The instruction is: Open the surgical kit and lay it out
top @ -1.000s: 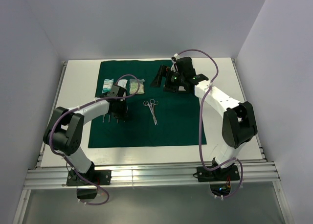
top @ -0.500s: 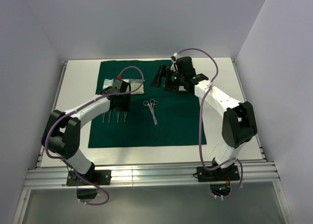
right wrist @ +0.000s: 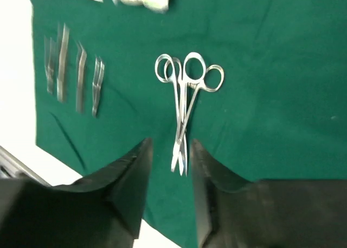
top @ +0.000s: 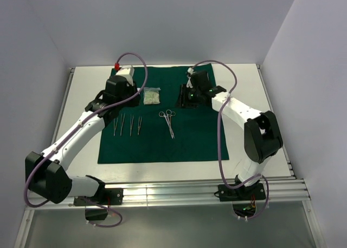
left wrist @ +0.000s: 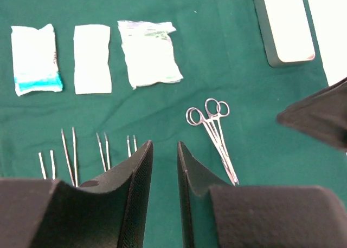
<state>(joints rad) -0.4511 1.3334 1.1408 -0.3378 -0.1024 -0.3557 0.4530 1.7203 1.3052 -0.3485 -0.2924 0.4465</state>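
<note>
Three small pale packets (left wrist: 92, 58) are laid in a row along the far part of the dark green cloth wrap (top: 190, 139), which is spread flat on the white worktop (top: 249, 77). Nearer than the packets, four slim steel tweezers (left wrist: 69, 156) are set side by side, each apart from its neighbour. To their right, two steel scissors-like clamps (left wrist: 212, 131) are placed together, overlapping, with their ring handles turned toward the packets. The small rectangular steel tray (left wrist: 284, 23) is seen at the far right of the cloth, well apart from the clamps. The left gripper (left wrist: 165, 145) is held above the left part of the cloth; its jaws are parted by a narrow gap and nothing is gripped between them. The right gripper (right wrist: 169, 145) is held above the cloth near the tray, with the clamps shown beyond its fingers; its jaws are likewise parted and nothing is grasped.
</note>
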